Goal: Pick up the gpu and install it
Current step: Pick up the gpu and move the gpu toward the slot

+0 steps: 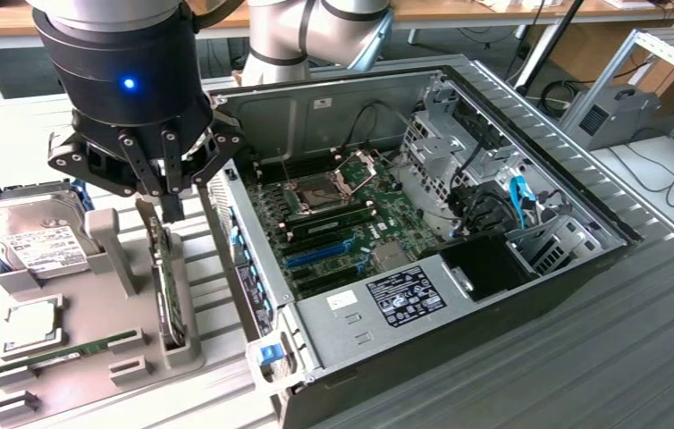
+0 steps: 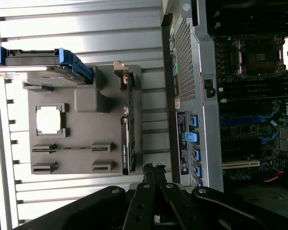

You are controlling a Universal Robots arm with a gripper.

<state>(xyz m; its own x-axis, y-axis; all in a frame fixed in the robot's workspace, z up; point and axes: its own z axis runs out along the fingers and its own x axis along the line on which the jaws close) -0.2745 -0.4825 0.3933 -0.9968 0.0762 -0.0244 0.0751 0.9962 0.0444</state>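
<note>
The gpu is a thin dark card standing on edge in a slot of the grey holder, right beside the open computer case. In the wrist view the gpu appears as a narrow strip with its metal bracket at one end. My gripper hangs just above the card's far end, fingers pressed together with nothing between them. From the wrist camera the gripper sits slightly to the case side of the card, apart from it.
The holder also carries a silver hard drive in a blue caddy, a CPU and a green RAM stick. Inside the case lies the motherboard with blue expansion slots. Cables and a drive cage crowd the case's far side.
</note>
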